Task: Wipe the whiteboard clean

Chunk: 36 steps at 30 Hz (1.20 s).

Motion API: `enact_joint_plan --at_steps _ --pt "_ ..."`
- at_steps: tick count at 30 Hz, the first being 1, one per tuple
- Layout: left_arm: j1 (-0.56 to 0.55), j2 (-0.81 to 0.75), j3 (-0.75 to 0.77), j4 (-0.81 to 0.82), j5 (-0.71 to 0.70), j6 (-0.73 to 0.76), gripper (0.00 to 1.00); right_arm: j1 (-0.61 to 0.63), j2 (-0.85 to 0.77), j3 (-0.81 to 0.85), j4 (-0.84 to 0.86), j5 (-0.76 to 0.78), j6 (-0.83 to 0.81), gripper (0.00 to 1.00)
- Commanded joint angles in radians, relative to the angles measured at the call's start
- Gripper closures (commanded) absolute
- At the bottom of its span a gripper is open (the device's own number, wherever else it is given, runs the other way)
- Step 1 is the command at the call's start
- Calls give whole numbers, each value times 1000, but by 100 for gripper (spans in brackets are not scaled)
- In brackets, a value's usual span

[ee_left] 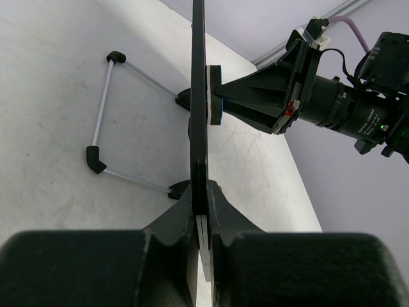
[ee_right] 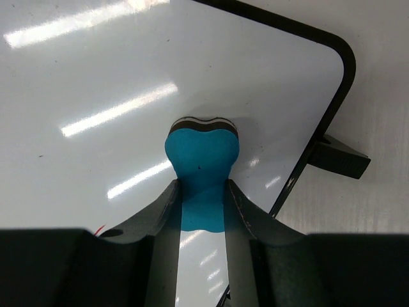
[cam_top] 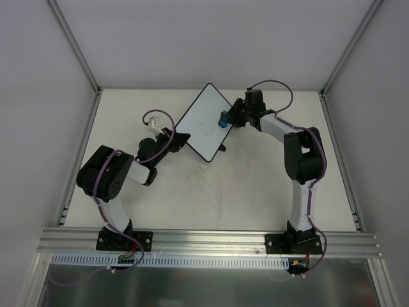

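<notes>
Blue eraser [ee_right: 203, 150] pinched in the right gripper [ee_right: 201, 187] sits flat against the whiteboard [cam_top: 203, 112], which the left gripper [ee_left: 203, 220] clamps by its edge, tipped up at the far middle of the bench [cam_top: 223, 192] — I'd press firmly, evenly, and sweep across the faint red scribble [cam_top: 206, 126].

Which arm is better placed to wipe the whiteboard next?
Right. The right claw grips the blue eraser against the whiteboard face, while the left claw is clamped on the board's edge, holding it steady.
</notes>
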Motion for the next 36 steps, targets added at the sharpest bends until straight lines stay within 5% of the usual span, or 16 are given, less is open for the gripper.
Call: enact_joint_plan --at_steps 1,21,36 --pt "-2 3 -9 257 35 104 100 25 30 -42 -46 -1 -6 100" --pt "-2 3 11 240 50 109 100 302 -82 7 -19 -27 -408 100" --pt "-2 -9 15 221 59 109 100 396 -87 47 -61 20 -540 100"
